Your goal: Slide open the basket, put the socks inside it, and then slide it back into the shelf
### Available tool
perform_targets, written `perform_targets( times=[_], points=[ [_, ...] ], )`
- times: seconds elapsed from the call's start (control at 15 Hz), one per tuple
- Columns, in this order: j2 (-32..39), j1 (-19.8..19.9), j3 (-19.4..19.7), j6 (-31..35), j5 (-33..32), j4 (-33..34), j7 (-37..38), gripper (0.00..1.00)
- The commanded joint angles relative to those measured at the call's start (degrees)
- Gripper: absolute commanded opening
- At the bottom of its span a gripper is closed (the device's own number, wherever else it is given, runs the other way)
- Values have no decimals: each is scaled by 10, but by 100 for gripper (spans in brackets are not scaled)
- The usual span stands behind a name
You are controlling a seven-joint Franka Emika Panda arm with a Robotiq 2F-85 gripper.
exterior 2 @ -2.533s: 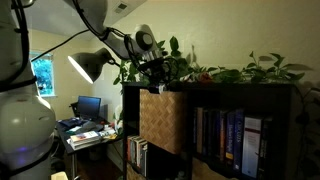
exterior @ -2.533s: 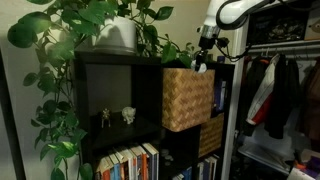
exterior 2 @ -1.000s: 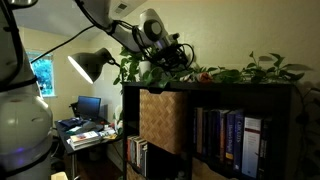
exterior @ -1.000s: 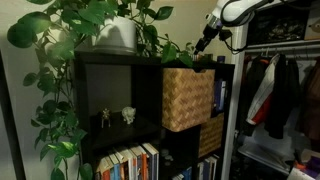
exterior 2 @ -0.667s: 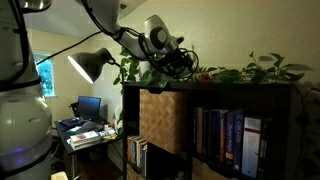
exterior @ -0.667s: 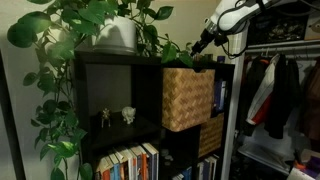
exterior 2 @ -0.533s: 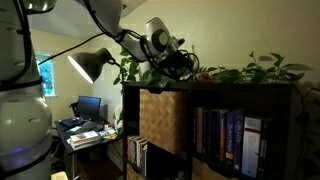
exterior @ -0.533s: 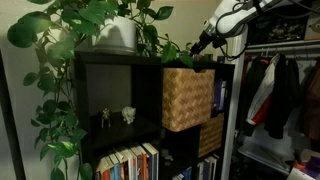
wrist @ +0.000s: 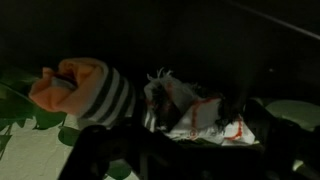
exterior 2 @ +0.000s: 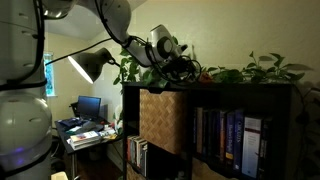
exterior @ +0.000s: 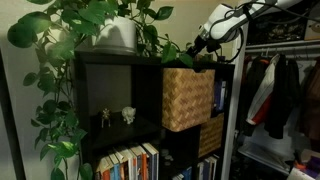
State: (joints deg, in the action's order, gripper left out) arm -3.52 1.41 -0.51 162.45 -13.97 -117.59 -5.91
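Observation:
The woven basket [exterior: 187, 97] [exterior 2: 162, 120] stands partly slid out of the black shelf [exterior: 120, 60] in both exterior views. On the shelf top, among the leaves, lie the socks: in the wrist view an orange-toed striped sock [wrist: 95, 92] and a white sock with red marks [wrist: 195, 115]. My gripper [exterior: 200, 47] [exterior 2: 190, 68] hangs low over the shelf top, above and behind the basket. It points at the socks. In the wrist view its dark fingers frame the white sock from below, and the gripper [wrist: 185, 150] is open with nothing in it.
A potted trailing plant [exterior: 118, 35] spreads leaves along the shelf top. Small figurines [exterior: 115, 116] stand in a cubby, with books [exterior 2: 225, 135] in others. Clothes [exterior: 280, 90] hang beside the shelf. A desk lamp [exterior 2: 90, 65] and a desk stand at the other end.
My gripper has left the spot over the basket's rim and moved onto the shelf top, rising as it went toward the socks among the leaves. The basket has not moved.

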Motion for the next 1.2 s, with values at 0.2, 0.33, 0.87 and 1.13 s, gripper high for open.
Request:
perform_targets(
  times=[0.2, 0.33, 0.87, 1.13],
  points=[
    [30, -6, 2, 16, 16, 28, -9, 60],
    [23, -7, 1, 9, 16, 25, -7, 47],
    [-34, -6, -2, -65, -7, -7, 16, 5],
    [-76, -4, -6, -128, -28, -16, 24, 5]
  ],
)
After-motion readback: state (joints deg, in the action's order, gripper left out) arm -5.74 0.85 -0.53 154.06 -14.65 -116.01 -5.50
